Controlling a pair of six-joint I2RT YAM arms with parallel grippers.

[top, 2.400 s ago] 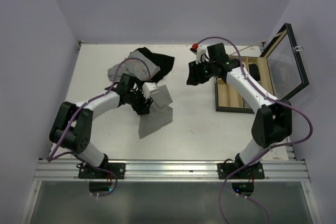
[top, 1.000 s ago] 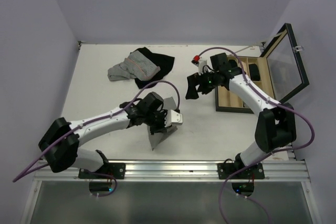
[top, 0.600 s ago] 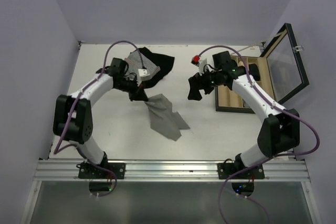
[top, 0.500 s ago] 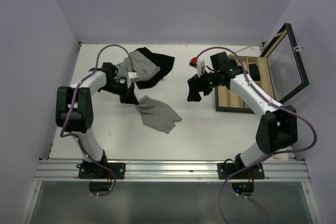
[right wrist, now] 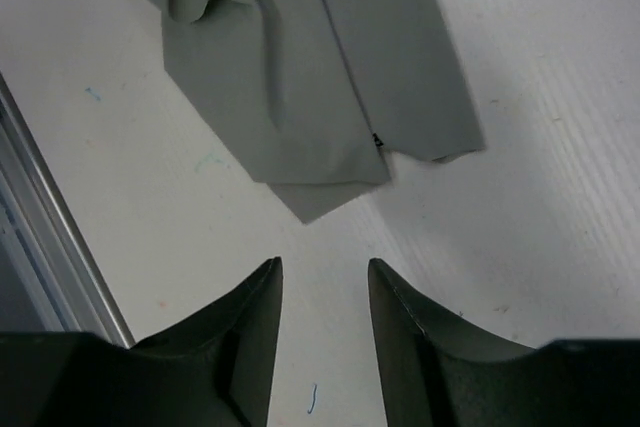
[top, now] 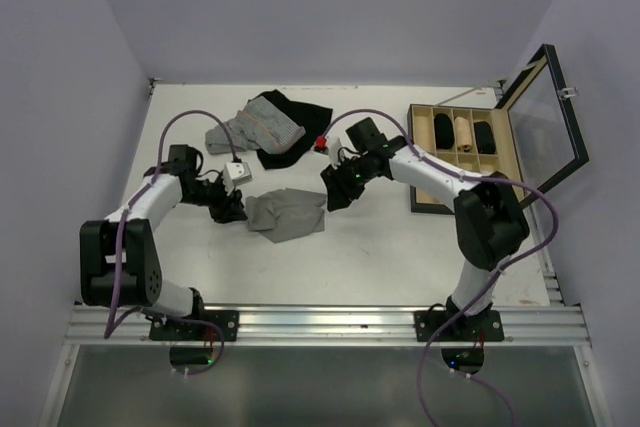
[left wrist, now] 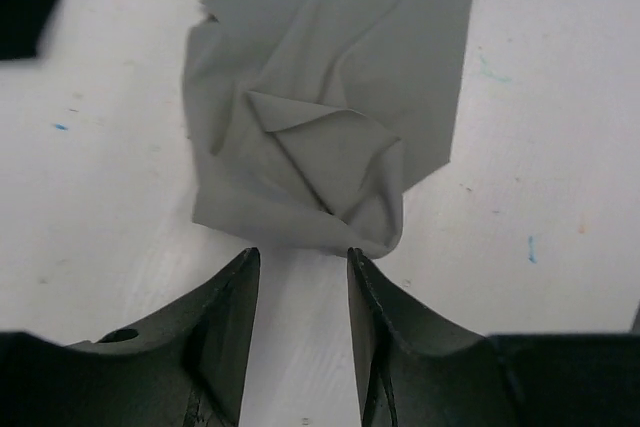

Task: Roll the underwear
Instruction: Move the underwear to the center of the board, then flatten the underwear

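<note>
Arms both reach inward low over the surface (top: 380,257) — left claw (top: 230,207) at the left edge of the underwear (top: 287,214), right claw (top: 337,194) at its right edge. Vs. 0.5 s ago: right arm has swung left, away from the wooden box (top: 460,152); the cloth is more bunched, prob. dropped by the left claw. Underwear lies crumpled btwn the two claws — a folded edge just ahead of the left claw (left wrist: 300,259), a corner just ahead of the right claw (right wrist: 322,269). Both claws spread, gripping nothing.
</note>
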